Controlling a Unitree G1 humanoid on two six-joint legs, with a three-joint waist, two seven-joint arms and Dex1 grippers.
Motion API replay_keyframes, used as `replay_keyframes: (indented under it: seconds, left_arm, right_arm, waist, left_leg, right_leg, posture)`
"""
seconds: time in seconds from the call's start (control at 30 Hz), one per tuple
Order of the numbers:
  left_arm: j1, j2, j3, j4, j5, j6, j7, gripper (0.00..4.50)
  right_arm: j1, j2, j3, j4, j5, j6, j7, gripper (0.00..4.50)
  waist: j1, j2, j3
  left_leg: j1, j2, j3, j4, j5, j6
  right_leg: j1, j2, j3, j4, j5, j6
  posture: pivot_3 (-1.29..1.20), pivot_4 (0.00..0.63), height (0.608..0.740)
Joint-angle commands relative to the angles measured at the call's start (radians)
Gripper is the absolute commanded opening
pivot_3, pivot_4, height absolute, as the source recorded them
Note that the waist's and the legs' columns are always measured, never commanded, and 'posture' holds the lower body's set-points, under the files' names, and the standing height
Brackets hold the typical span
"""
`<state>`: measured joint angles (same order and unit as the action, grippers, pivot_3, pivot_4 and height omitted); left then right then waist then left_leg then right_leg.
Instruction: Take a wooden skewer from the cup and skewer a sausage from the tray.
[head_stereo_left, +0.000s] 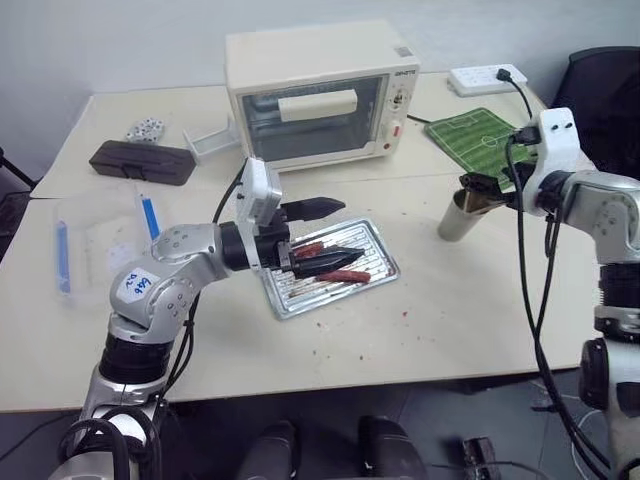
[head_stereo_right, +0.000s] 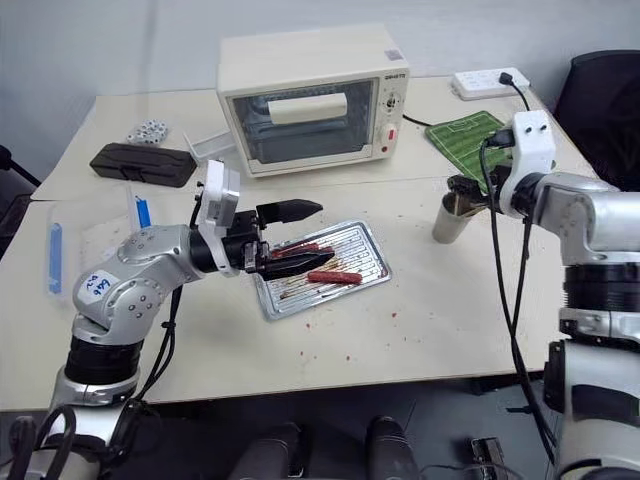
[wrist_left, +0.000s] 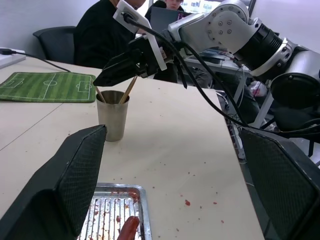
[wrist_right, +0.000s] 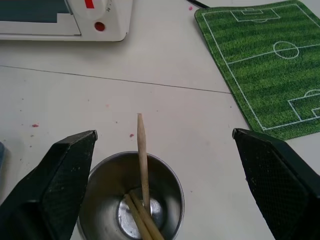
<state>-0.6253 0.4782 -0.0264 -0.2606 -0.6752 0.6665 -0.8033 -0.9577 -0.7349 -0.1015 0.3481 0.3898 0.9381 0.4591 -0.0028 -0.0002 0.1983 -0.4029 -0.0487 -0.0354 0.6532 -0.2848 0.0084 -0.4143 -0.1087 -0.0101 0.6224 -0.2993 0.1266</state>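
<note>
A cream toaster oven stands behind the tray, where sausages lie under the left claw, spread wide and empty. Beside a green pitch mat, the cup holds wooden skewers; the right claw gapes wide above it, over the desk
</note>
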Motion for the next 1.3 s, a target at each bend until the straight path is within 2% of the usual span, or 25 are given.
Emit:
replay_keyframes:
  seconds: [0.03, 0.17, 0.23, 0.73, 0.83, 0.97, 1.3]
  left_arm:
    - [-0.016, -0.007, 0.013, -0.008, 0.01, -0.031, -0.003, 4.47]
    - [-0.024, -0.012, 0.012, 0.001, 0.019, -0.04, -0.007, 4.5]
    - [-0.022, -0.012, 0.013, 0.001, 0.02, -0.045, -0.01, 4.5]
    - [-0.036, -0.027, 0.008, 0.037, 0.047, -0.084, -0.013, 4.5]
    - [-0.043, -0.035, 0.008, 0.044, 0.053, -0.089, -0.013, 4.5]
    - [-0.054, -0.04, 0.01, 0.05, 0.056, -0.088, -0.012, 4.5]
    - [-0.052, -0.029, 0.014, 0.048, 0.062, -0.09, -0.016, 4.5]
  right_arm:
    - [-0.059, 0.029, 0.005, 0.089, -0.052, -0.097, 0.002, 4.5]
    - [-0.089, 0.049, 0.013, 0.175, -0.086, -0.156, 0.014, 3.8]
    - [-0.092, 0.05, 0.026, 0.184, -0.102, -0.157, 0.034, 3.24]
    - [-0.117, 0.032, 0.018, 0.083, -0.126, -0.072, 0.085, 3.24]
    - [-0.111, 0.041, 0.017, 0.087, -0.126, -0.059, 0.087, 2.64]
    - [-0.106, 0.048, 0.016, 0.091, -0.128, -0.053, 0.083, 1.38]
    - [-0.095, 0.071, -0.003, 0.106, -0.124, -0.039, 0.075, 1.38]
  waist:
    - [-0.001, 0.0, 0.0]
    - [0.001, 0.0, 0.0]
    - [0.001, 0.0, 0.0]
    - [0.0, 0.0, 0.0]
    - [0.001, 0.0, 0.0]
    - [0.0, 0.0, 0.0]
    - [0.0, 0.0, 0.0]
  left_leg:
    - [0.0, 0.0, 0.0, 0.0, 0.0, 0.0]
    - [0.0, -0.001, 0.0, 0.001, 0.002, 0.0]
    - [0.0, -0.001, 0.0, 0.002, 0.002, 0.001]
    - [0.0, -0.001, 0.0, 0.002, 0.002, 0.0]
    - [0.0, -0.001, 0.0, 0.002, 0.002, 0.0]
    - [0.0, -0.002, 0.0, 0.002, 0.002, 0.0]
    - [0.0, -0.002, 0.0, 0.002, 0.002, 0.0]
  right_leg:
    - [0.0, 0.0, 0.0, 0.0, 0.0, 0.0]
    - [0.0, 0.0, 0.0, 0.002, 0.0, 0.001]
    - [0.0, -0.001, 0.001, 0.003, 0.0, 0.001]
    - [-0.001, -0.001, 0.001, 0.004, 0.0, 0.001]
    - [0.0, -0.001, 0.001, 0.004, 0.0, 0.001]
    - [-0.001, -0.001, 0.001, 0.004, 0.0, 0.001]
    - [-0.001, -0.001, 0.001, 0.005, 0.0, 0.001]
  posture:
    - [0.0, 0.15, 0.74]
    - [0.0, 0.15, 0.74]
    - [0.0, 0.15, 0.74]
    - [0.0, 0.15, 0.74]
    - [0.0, 0.15, 0.74]
    - [0.0, 0.15, 0.74]
    - [0.0, 0.15, 0.74]
